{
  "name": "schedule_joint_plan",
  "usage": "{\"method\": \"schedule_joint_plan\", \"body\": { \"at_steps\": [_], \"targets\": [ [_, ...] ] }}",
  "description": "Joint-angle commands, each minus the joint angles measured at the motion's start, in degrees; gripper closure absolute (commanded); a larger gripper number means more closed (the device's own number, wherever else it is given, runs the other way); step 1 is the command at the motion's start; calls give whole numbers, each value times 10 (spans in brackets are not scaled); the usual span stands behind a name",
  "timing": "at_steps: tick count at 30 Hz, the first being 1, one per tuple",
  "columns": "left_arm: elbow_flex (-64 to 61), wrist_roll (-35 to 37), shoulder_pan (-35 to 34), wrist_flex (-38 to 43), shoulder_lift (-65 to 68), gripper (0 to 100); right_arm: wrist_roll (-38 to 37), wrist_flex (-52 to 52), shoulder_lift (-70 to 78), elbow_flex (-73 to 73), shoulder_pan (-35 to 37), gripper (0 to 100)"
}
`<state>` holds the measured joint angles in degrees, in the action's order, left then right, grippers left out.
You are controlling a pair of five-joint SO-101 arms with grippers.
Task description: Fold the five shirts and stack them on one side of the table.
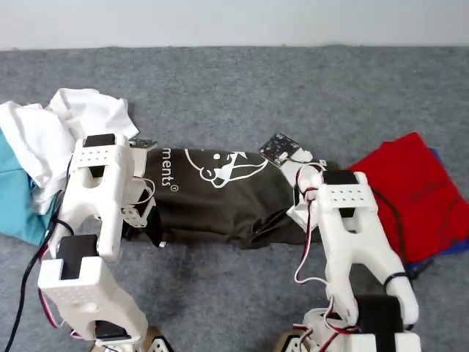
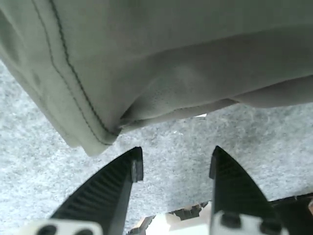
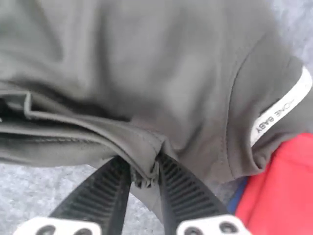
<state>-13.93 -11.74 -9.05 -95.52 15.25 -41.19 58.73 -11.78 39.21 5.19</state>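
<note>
- Dark shirt [image 1: 220, 198] with a white print lies bunched lengthwise across the middle of the grey worktop [image 1: 293, 88], between the two white arms that rise from the near edge.
- Left end effector [image 2: 177, 161] is open and sits low over bare worktop at the shirt's left end. Its black fingers [image 2: 117, 191] stand apart with nothing between them. The shirt's stitched hem lies just ahead of the tips, not touching them.
- Right end effector [image 3: 144, 171] is closed on a folded ridge of the dark shirt at its right end, with the cloth pinched between the ribbed fingertips. A white label strip [image 3: 283, 107] runs along the neckline close by.
- Red shirt [image 1: 410, 191] lies flat toward the right edge of the worktop, just beside the dark shirt's right end. It rests on a blue cloth [image 1: 448, 246] that peeks out from under its outer side.
- White shirt [image 1: 73, 117] is crumpled toward the far left corner, next to the left arm.
- Teal shirt [image 1: 15, 198] lies at the left edge, partly under the white one.
</note>
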Motion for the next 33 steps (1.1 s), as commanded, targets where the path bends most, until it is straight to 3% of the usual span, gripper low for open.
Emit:
{"method": "schedule_joint_plan", "body": {
  "at_steps": [1,8,13,19,30,33],
  "targets": [
    [2,-9,4,4,-24,782,5,-11,19,-27,-21,987],
    [-27,-10,4,25,-24,782,13,-45,100,-48,-36,953],
    [-32,-10,4,33,-24,782,118,-48,114,-91,-38,779],
    [-32,-10,4,33,-24,782,181,-36,117,-156,-34,780],
    [-32,-10,4,33,-24,782,122,185,57,-161,-29,787],
    [-32,-10,4,33,-24,782,100,262,10,-152,-11,838]
  ]
}}
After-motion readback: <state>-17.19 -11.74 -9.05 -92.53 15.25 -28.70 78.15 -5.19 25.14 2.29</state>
